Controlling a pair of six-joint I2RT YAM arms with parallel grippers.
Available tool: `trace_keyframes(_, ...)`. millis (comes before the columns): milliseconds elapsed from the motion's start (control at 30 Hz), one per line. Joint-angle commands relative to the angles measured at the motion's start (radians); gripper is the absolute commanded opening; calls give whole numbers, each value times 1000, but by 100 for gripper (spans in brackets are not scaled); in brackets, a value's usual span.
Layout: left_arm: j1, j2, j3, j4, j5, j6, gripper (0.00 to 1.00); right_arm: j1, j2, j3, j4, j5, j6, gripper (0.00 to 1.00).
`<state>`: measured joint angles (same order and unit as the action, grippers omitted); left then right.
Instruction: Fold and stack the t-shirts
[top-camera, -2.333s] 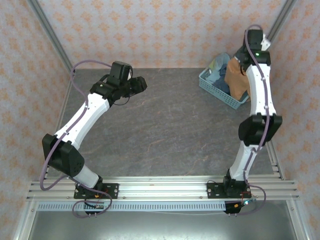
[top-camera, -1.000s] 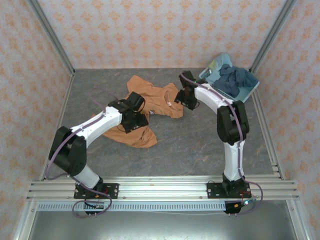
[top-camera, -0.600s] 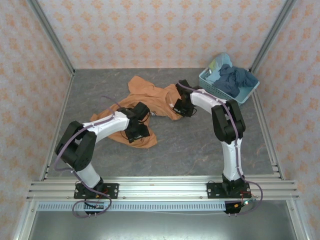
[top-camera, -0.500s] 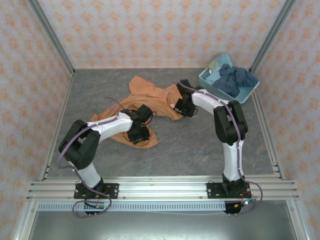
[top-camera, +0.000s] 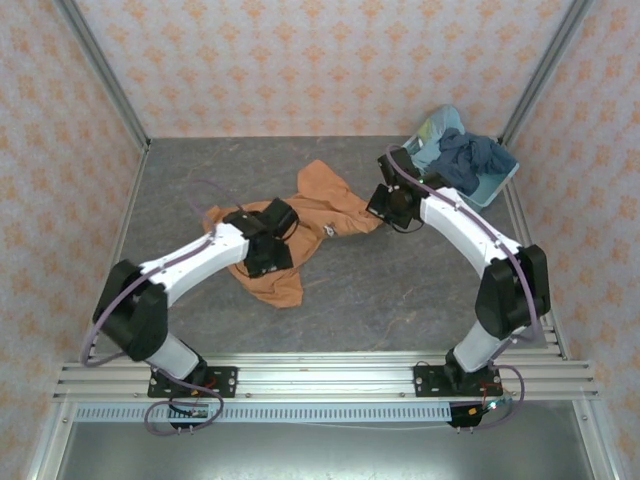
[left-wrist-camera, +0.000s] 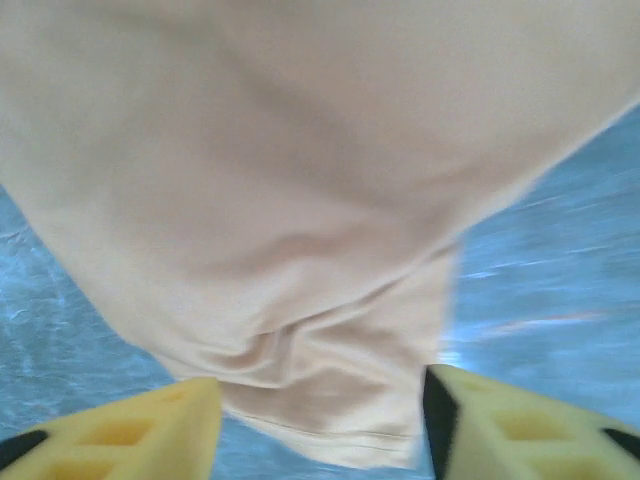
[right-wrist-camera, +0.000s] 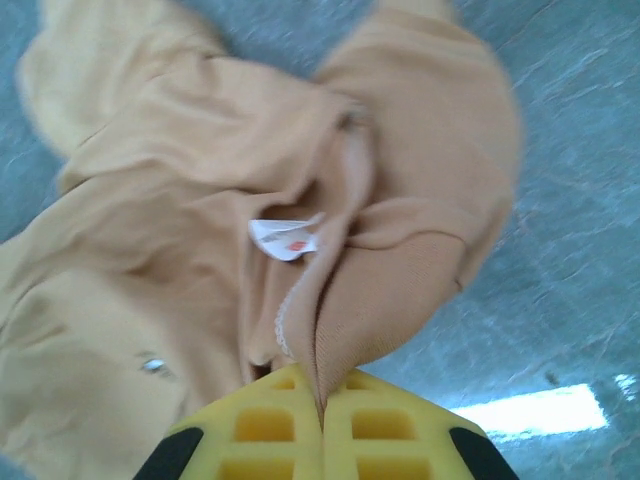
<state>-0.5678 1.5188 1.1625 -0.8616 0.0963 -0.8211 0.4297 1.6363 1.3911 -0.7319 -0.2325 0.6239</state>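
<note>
Nothing is folded yet: the orange shirt (top-camera: 300, 215) lies crumpled mid-table, my right gripper (right-wrist-camera: 322, 400) clenched on a fold by its label, my left gripper (left-wrist-camera: 320, 412) spread open over its hem, blue shirts (top-camera: 465, 155) waiting in the basket (top-camera: 503, 185).

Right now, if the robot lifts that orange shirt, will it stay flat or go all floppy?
Probably floppy: the orange shirt lies in soft crumpled folds on the table. It would likely sag from wherever it's held, since the right end effector pinches one fold while the rest trails loose. A push would probably just bunch it up.
</note>
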Motion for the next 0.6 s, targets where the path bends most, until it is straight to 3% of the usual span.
trace_keyframes(0,3,-40,109,32,18,-53,62,79,11,-21,40,-175,-10,0)
trace_keyframes(100,3,4,179,27,39,-109,62,196,55,-6,105,-306,38,0)
trace_keyframes(167,3,7,205,-8,-16,-137,60,265,89,6,158,-401,62,0)
trace_keyframes(233,3,-18,206,-62,-108,-171,59,295,127,15,191,-500,81,14)
trace_keyframes(267,4,-35,198,-80,-148,-185,58,297,141,13,201,-542,87,27)
trace_keyframes(300,4,-50,185,-85,-171,-193,57,293,146,10,192,-558,84,37)
trace_keyframes(400,2,-61,141,-52,-146,-181,58,227,101,-37,145,-512,72,56)
trace_keyframes(467,-15,-36,135,-34,-116,-156,59,148,41,-99,140,-481,81,63)
trace_keyframes(567,-82,46,173,-29,-93,-102,61,6,-27,-174,109,-446,67,64)
